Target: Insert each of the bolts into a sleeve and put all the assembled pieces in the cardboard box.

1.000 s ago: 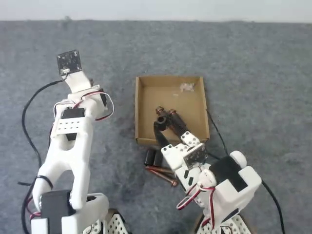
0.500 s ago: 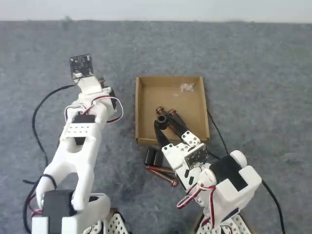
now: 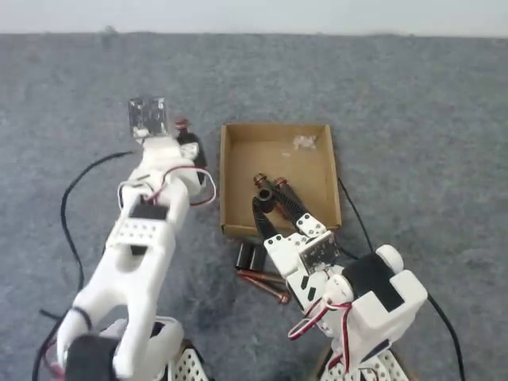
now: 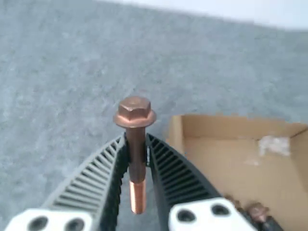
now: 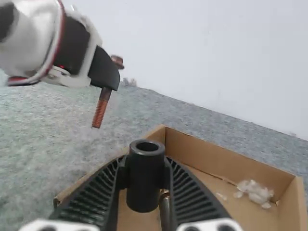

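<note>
Left wrist view: left hand (image 4: 136, 138) closed down narrow on a copper-coloured hex-head metal bolt (image 4: 136, 163). The grip is on the shank just under the flange. The head stands clear above the fingertips and the threaded end hangs down between the ribbed black fingers. Bolt upright. This hand is over the grey felt-like tabletop (image 4: 57, 72), just outside one side wall of a shallow brown cardboard box (image 4: 192, 127) with an open top.

Right wrist view: right hand (image 5: 144, 166) pinched on a black cylindrical sleeve (image 5: 144, 183), one finger on each flank. Sleeve upright, bore facing up. The fingertips are inside the cardboard box, close to its near wall. The left hand and its bolt hang higher and farther out, apart from the sleeve, and the bolt tip is off to one side of the bore.

High view: two dark pieces with copper heads (image 3: 259, 181) lie in the box just past the right hand's fingertips. A white crumpled scrap (image 3: 304, 143) lies by the far wall. Behind the right hand's fingers, outside the near wall, loose black sleeves (image 3: 244, 255) and two loose copper bolts (image 3: 262, 276) lie close together on the tabletop.
</note>
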Available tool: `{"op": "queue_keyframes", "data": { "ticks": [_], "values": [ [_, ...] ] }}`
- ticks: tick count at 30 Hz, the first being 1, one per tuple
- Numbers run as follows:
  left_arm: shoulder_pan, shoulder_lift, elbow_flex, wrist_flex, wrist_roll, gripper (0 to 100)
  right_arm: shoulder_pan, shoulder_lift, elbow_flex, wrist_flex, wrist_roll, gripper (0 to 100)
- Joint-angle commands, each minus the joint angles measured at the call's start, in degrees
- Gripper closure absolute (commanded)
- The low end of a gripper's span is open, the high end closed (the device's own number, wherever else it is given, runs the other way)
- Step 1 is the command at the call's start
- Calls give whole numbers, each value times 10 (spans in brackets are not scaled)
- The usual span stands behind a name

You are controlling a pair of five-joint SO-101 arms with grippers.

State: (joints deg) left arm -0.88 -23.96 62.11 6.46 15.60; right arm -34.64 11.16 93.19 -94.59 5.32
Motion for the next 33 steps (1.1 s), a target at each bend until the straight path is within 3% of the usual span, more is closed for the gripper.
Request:
{"op": "queue_keyframes", "data": {
  "ticks": [1, 5, 15, 23, 30, 33],
  "values": [
    [17, -94, 59, -88, -4, 988, 8, 0, 5, 3, 4, 993],
    [30, -97, 102, -164, -4, 988, 8, 0, 5, 4, 4, 993],
    [86, -113, 116, -168, -4, 988, 8, 0, 5, 4, 4, 993],
    [148, -289, 197, -165, -2, 988, 7, 0, 5, 5, 4, 993],
    [149, -397, 193, -25, 115, 988, 6, 0, 5, 5, 4, 993],
    [156, -434, 185, 25, 127, 989, 6, 0, 4, 5, 4, 993]
  ]
}}
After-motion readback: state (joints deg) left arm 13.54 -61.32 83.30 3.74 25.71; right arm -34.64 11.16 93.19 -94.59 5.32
